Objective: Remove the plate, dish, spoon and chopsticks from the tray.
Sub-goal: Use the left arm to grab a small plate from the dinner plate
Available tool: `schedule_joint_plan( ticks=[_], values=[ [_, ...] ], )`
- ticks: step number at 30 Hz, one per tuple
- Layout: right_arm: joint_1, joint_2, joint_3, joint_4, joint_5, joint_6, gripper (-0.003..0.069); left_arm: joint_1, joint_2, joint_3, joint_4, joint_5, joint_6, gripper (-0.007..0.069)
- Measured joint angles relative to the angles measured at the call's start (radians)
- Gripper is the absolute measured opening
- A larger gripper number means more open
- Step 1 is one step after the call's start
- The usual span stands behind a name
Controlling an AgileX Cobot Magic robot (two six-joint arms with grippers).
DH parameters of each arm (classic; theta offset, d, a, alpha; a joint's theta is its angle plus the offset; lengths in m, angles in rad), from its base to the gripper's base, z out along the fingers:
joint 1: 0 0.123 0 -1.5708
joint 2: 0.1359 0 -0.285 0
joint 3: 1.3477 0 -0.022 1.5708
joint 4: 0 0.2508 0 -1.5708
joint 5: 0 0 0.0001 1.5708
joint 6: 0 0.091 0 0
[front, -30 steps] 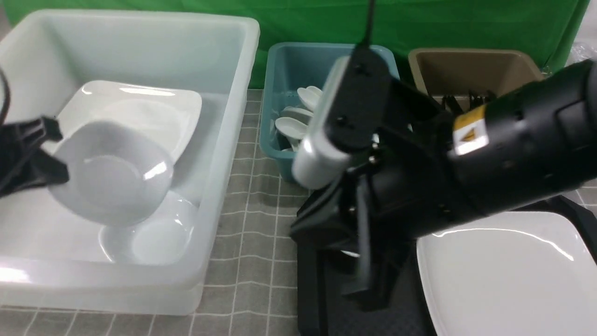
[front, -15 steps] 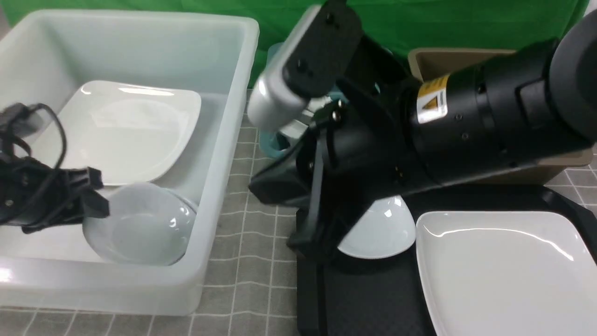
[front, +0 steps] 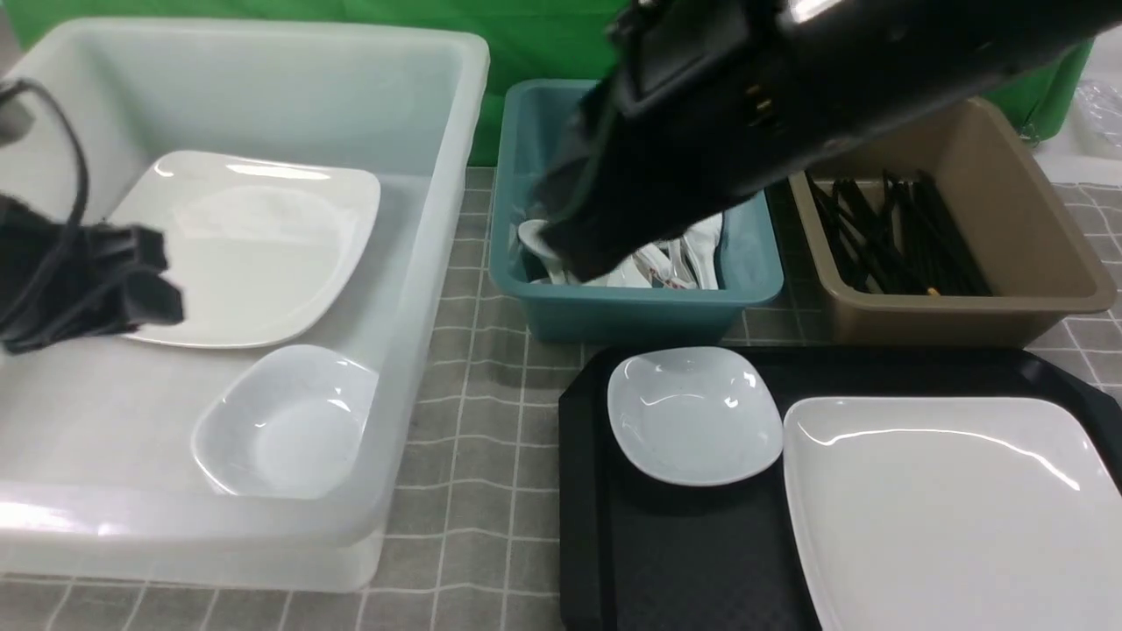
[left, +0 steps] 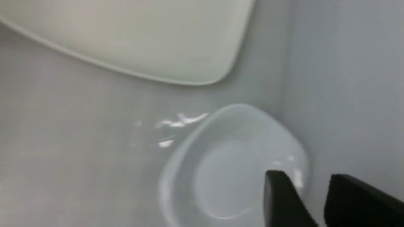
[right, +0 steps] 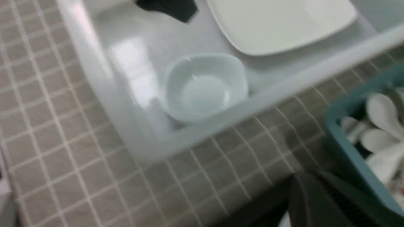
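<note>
Black textured tray [front: 675, 561] at the near right corner of the grey checked surface [front: 473, 421], carrying two white pieces. The large rounded-square plate [front: 947, 508] fills the tray's right side and runs to its near edge. The small deep dish [front: 692, 416] sits in the tray's far left corner, its rim just beside the plate's left edge. Beyond the tray's far edge stand two bins side by side: a teal bin [front: 631, 311] holding a heap of white spoons [front: 692, 250], and, to its right, a brown bin [front: 1034, 219] holding a bundle of black chopsticks [front: 885, 237]. A large translucent white tub [front: 263, 79] occupies the left side of the surface. A second plate [front: 245, 245] lies on the tub's floor toward the far side, and a second dish [front: 285, 421] rests upright in the near right corner, close to the tub wall. The left gripper [front: 162, 273] hangs over the left part of the tub. In the left wrist view its jaws stand slightly parted with nothing between them, their tips over the second dish's rim. The right gripper [front: 561, 241] is held high above the surface, its tip well clear of the spoons. Its jaws are clenched; the tip is blurred, so whether a spoon is pinched between them cannot be told.
</note>
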Motion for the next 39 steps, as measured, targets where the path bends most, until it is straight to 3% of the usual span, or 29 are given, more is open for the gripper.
schedule_joint_plan(
  ticks=[1, 2, 3, 5, 11, 15, 18, 24, 30, 34, 39],
  values=[
    [-0.010, -0.013, -0.011, -0.074, 0.046, 0.022, 0.0034, -0.058, -0.011, -0.009, -0.021, 0.008, 0.008, 0.0096],
    [-0.013, -0.013, -0.012, -0.085, 0.056, 0.025, 0.0034, -0.071, -0.013, -0.009, -0.021, 0.008, 0.007, 0.0087],
    [-0.039, -0.033, -0.013, -0.148, 0.126, 0.041, 0.0034, -0.186, -0.018, -0.029, -0.030, 0.016, -0.007, 0.0037],
    [-0.101, -0.068, 0.009, -0.193, 0.189, 0.057, 0.0034, -0.345, -0.002, -0.068, 0.010, 0.025, -0.083, 0.0012],
    [-0.301, -0.225, 0.238, -0.174, 0.189, 0.074, 0.0034, -0.775, 0.182, -0.257, 0.388, 0.017, -0.343, 0.0004],
    [-0.384, -0.349, 0.405, -0.162, 0.171, 0.080, 0.0034, -0.903, 0.346, -0.358, 0.557, 0.014, -0.398, 0.0027],
    [-0.424, -0.424, 0.482, -0.159, 0.153, 0.083, 0.0034, -0.946, 0.443, -0.407, 0.631, 0.014, -0.400, 0.0076],
    [-0.475, -0.620, 0.547, -0.156, 0.119, 0.090, 0.0035, -0.964, 0.656, -0.452, 0.799, -0.073, -0.396, 0.0347],
    [-0.475, -0.683, 0.548, -0.154, 0.098, 0.092, 0.0035, -0.964, 0.732, -0.453, 0.826, -0.139, -0.352, 0.0553],
    [-0.475, -0.686, 0.548, -0.153, 0.097, 0.100, 0.0035, -0.964, 0.744, -0.454, 0.832, -0.196, -0.343, 0.0589],
    [-0.475, -0.685, 0.551, -0.148, 0.090, 0.108, 0.0035, -0.964, 0.776, -0.454, 0.863, -0.221, -0.341, 0.0568]
  ],
)
